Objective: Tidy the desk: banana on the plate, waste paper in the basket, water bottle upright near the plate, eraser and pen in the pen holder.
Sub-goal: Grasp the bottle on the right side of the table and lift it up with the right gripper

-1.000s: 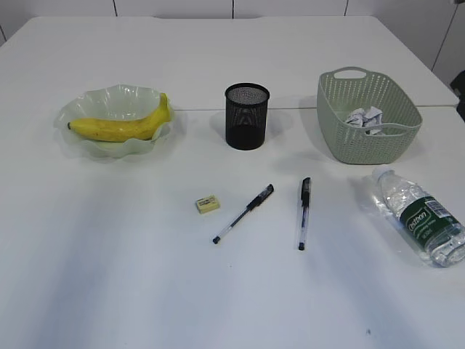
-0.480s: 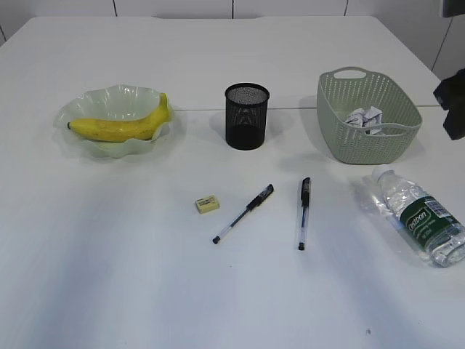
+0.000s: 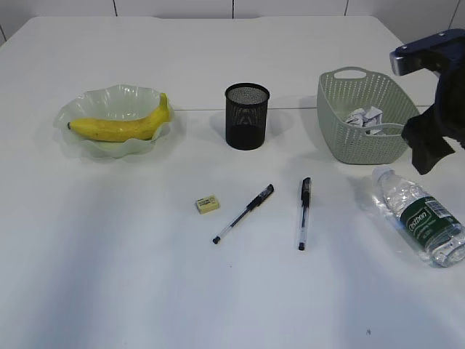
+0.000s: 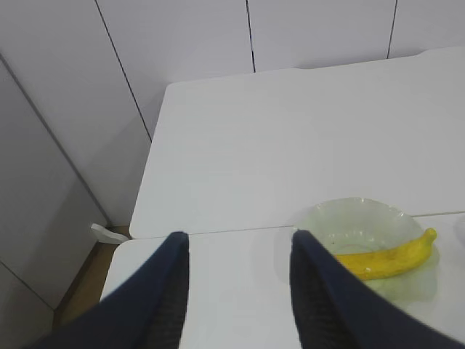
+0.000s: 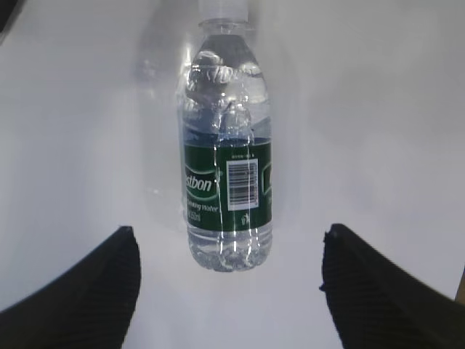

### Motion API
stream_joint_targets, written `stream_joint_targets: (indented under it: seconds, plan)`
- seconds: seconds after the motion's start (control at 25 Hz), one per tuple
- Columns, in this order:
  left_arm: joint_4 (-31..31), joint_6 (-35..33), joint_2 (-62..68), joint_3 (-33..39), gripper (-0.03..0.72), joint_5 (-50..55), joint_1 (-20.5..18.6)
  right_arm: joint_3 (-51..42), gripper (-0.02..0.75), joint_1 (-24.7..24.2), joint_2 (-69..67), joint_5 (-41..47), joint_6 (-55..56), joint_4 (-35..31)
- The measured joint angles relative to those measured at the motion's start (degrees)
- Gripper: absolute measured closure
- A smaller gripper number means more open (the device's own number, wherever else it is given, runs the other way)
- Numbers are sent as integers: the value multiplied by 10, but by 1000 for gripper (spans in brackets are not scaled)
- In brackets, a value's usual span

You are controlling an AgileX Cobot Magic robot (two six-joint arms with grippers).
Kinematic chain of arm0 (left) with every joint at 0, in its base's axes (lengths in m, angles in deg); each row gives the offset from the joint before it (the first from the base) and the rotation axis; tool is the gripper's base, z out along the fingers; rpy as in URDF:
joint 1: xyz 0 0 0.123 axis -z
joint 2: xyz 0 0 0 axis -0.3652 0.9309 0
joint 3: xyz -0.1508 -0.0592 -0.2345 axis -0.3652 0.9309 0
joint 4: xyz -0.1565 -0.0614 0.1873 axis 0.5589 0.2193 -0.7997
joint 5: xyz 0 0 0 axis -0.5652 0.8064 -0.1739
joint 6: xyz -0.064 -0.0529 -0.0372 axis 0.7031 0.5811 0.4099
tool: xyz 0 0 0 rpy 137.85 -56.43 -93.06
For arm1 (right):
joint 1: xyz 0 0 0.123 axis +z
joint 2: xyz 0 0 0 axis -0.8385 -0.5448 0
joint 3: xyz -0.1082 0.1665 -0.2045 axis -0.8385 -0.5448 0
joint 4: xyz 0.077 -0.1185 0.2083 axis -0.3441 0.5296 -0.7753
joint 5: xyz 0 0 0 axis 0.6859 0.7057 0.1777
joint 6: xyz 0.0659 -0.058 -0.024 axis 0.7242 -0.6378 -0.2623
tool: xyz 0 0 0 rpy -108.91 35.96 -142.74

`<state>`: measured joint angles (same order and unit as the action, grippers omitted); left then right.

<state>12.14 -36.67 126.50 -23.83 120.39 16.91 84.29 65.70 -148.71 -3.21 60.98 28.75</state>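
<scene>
Status for you, largest first. Crumpled white waste paper [image 3: 364, 117] sits in the green woven plastic basket [image 3: 341, 138]: done. Yellow banana [image 3: 120, 126] lies on the pale scalloped glass plate [image 3: 80, 109]: done.

Clear plastic water bottle with green label [image 3: 423, 218] lies flat right of the basket, far from the plate. Right gripper [image 5: 225, 276] hangs above it, jaws wide, empty. Left gripper [image 4: 240, 291] is parted, empty.

Two black pens [image 3: 243, 213] and the small yellow eraser [image 3: 208, 203] lie outside the black mesh pen holder [image 3: 247, 116].

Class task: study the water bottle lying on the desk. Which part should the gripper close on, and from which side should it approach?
Grip the water bottle across its labelled middle, coming from above. It lies flat on the table, so only the top and flanks are exposed. The body is roughly uniform there, while the neck tapers. The right gripper hangs above with jaws open wider than the bottle, probably suiting that approach.
</scene>
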Motion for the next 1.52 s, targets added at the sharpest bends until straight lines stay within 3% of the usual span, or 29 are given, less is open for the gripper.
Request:
stream_joint_targets:
  seconds: [0.68, 1.52]
  plan:
    - [0, -15, 0, 0, 371, 18, 0, 143, 155, 0, -160, -9, -9, -8]
    - [-18, -15, 0, 0, 371, 30, 0, 149, 153, 0, -215, 0, 17, 35]
